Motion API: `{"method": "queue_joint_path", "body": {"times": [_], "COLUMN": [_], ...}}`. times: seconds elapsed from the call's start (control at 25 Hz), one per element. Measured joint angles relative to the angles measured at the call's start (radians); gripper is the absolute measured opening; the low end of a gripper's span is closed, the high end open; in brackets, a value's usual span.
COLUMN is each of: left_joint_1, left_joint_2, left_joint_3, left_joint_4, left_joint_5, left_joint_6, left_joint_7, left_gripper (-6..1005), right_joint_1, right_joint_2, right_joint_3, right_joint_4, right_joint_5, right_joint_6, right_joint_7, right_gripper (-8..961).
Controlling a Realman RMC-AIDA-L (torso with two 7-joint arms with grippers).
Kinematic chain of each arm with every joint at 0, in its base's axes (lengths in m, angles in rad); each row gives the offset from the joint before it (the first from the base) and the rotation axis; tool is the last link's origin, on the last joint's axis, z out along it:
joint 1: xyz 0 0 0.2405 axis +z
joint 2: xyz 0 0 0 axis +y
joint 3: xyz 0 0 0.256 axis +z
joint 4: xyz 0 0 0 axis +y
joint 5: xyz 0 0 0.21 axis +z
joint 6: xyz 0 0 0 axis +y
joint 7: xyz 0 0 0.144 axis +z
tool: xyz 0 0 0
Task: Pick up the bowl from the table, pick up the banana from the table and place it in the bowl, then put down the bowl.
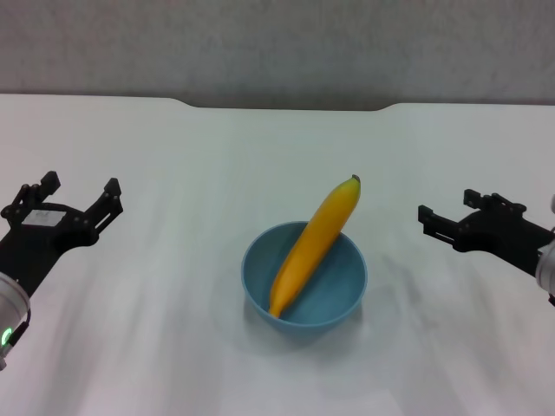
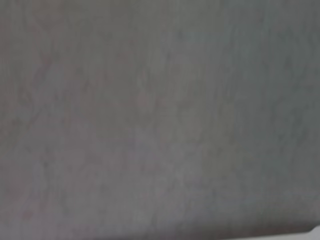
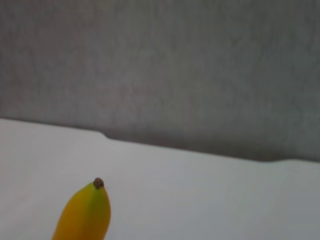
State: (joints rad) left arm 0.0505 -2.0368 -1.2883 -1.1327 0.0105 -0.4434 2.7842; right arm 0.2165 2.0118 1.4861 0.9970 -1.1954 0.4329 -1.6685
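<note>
While the bowl (image 1: 304, 283) is sitting on the table (image 1: 173, 260) near the middle of our head view, the banana (image 1: 314, 245) is lying inside it, one end resting low against the near inner wall and the other, with its small dark tip, leaning out over the far rim and pointing away from us and a little to the right. We are holding neither of them.

Our left gripper (image 1: 80, 198) is hovering at the left edge of the head view, well apart from the bowl, with its two black fingers spread wide and nothing between them. A small pale label is showing on its black body, but we cannot read any writing on it. A green light is glowing on the arm near the lower left corner.

Our right gripper (image 1: 434, 222) is hanging at the right side, also well apart from the bowl, pointing toward it. Its fingers are spread wide open; nothing is in them.

Our left wrist view is showing only a blurred grey surface. Our right wrist view is catching the banana's tip (image 3: 98, 183), the table and its notched far edge (image 3: 107, 136) under a grey wall. We are seeing no brands or legible text anywhere.
</note>
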Motion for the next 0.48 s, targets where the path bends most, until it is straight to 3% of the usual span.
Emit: {"method": "queue_joint_path", "body": {"times": [0.2,0.28,0.32,0.48], "left_joint_1": [-0.034,-0.042,-0.048,-0.059], "left_joint_2": [-0.001,-0.001,-0.001,-0.003], "left_joint_3": [0.001,0.001,0.001,0.003], "left_joint_4": [0.149,0.167,0.18,0.196], "left_joint_5": [0.0,-0.003,-0.005,-0.005], "left_joint_6": [-0.208,-0.221,-0.226,-0.232], "left_joint_7": [0.004,0.0,-0.003,-0.005], "left_gripper": [881,881,881,882], "right_joint_1": [-0.01,-0.002,-0.002,0.041], "right_joint_2": [0.0,0.0,0.0,0.004], "right_joint_3": [0.002,0.001,0.001,-0.045], "right_joint_4": [-0.114,-0.272,-0.272,-0.532], "right_joint_5": [0.368,0.664,0.664,0.976], "right_joint_6": [0.133,0.334,0.334,0.644], "right_joint_7": [-0.384,-0.67,-0.67,-0.936], "right_gripper": [856,856,856,856]}}
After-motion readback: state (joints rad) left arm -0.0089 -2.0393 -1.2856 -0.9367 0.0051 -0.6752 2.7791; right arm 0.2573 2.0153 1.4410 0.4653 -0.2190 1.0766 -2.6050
